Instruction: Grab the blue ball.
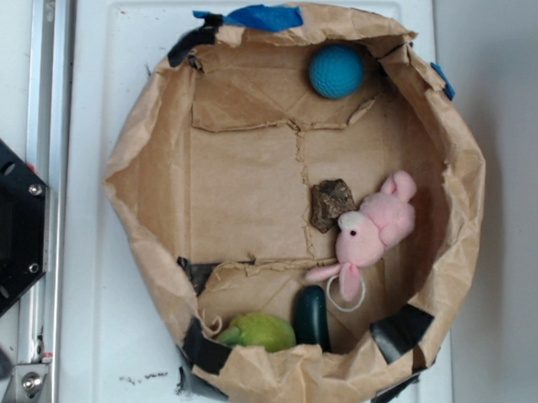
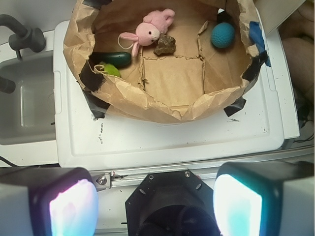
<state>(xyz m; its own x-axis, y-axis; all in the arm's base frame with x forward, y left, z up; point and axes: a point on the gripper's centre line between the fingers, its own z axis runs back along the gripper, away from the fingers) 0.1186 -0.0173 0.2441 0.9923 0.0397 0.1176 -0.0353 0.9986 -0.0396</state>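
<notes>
Teal blue ball [image 1: 336, 71] lies untouched — gripper [image 2: 155, 204] (jaws apart) far off.

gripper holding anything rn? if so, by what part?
Nothing held. The gripper is open and empty; the blue ball sits untouched in the paper bag.

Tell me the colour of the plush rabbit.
Pink, the plush rabbit shows best in the exterior view.

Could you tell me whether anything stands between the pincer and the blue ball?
No: nothing stands between the open pincer and the ball. Inside, the ball lies alone in its corner, apart from the rock and plush.
</notes>
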